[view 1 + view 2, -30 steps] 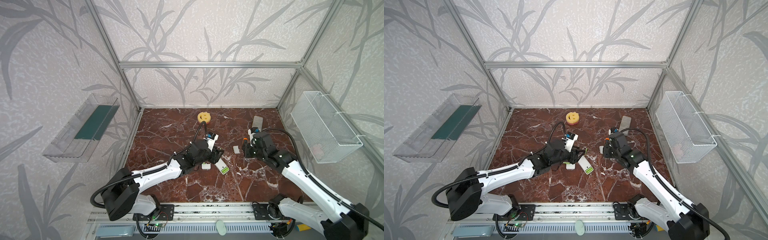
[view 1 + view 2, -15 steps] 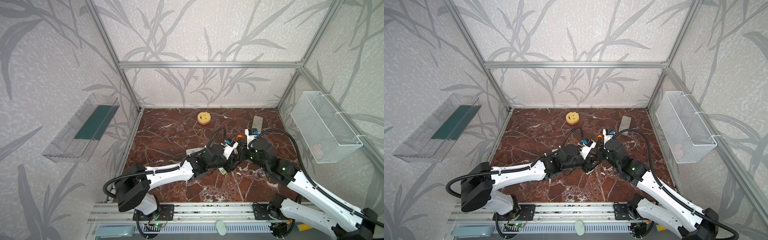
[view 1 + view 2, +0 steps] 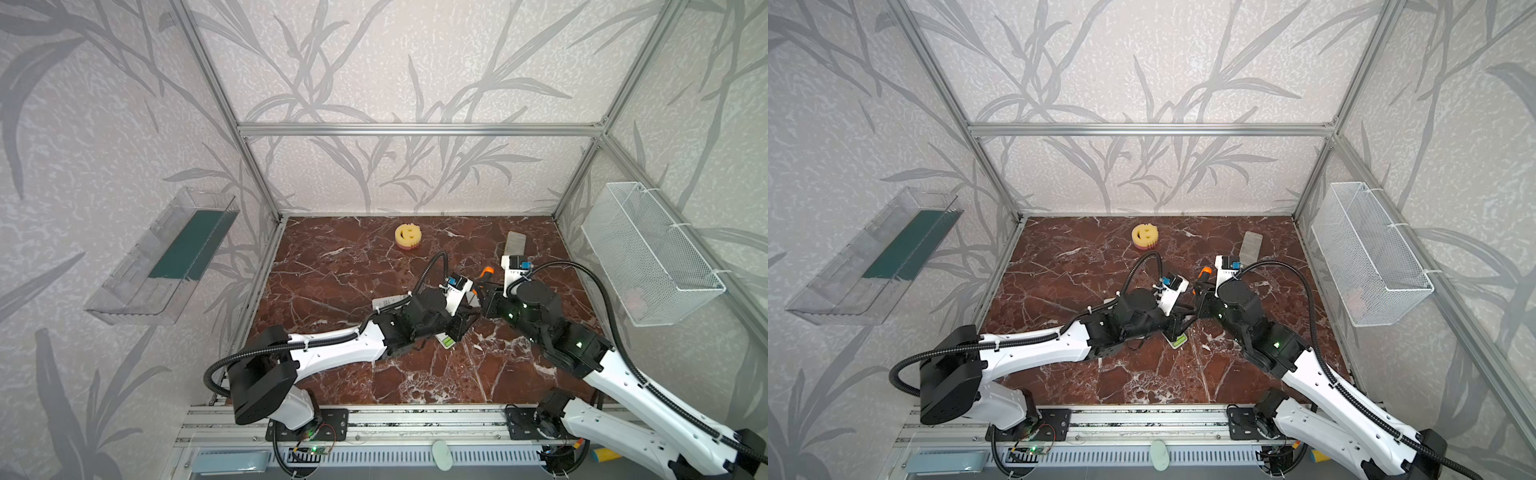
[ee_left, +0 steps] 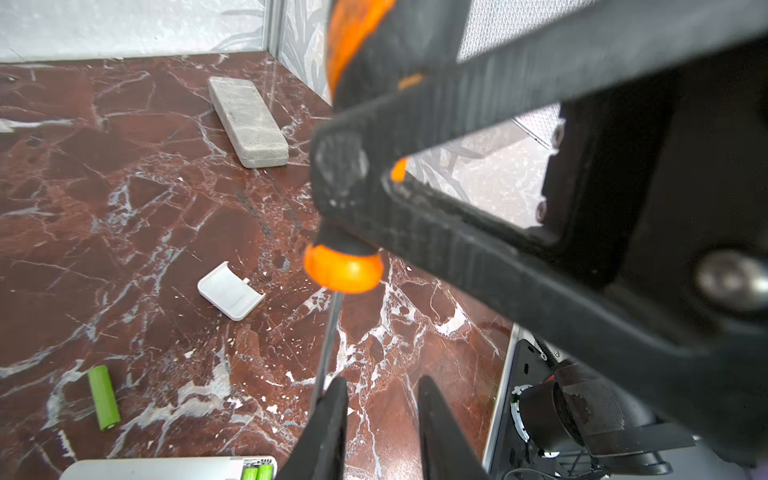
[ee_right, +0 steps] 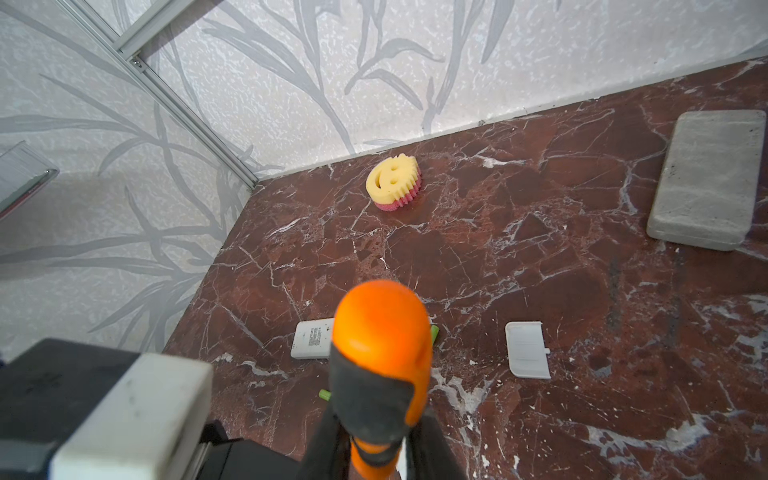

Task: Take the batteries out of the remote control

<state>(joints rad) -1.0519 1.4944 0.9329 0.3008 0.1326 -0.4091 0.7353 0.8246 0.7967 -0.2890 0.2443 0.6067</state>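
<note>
Right claw (image 5: 374, 453) gripping screwdriver (image 5: 380, 353) — red marble floor (image 5: 540, 270)

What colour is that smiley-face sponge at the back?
The sponge is yellow on top, pink underneath; clearest in the right wrist view.

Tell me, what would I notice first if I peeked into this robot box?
Probably the smiley sponge, bright yellow at the back of the dark red marble floor. Next, the orange-handled screwdriver that the right gripper grips in the middle, where both arms meet. Nearby, a lime-green battery lies loose on the floor.
</note>
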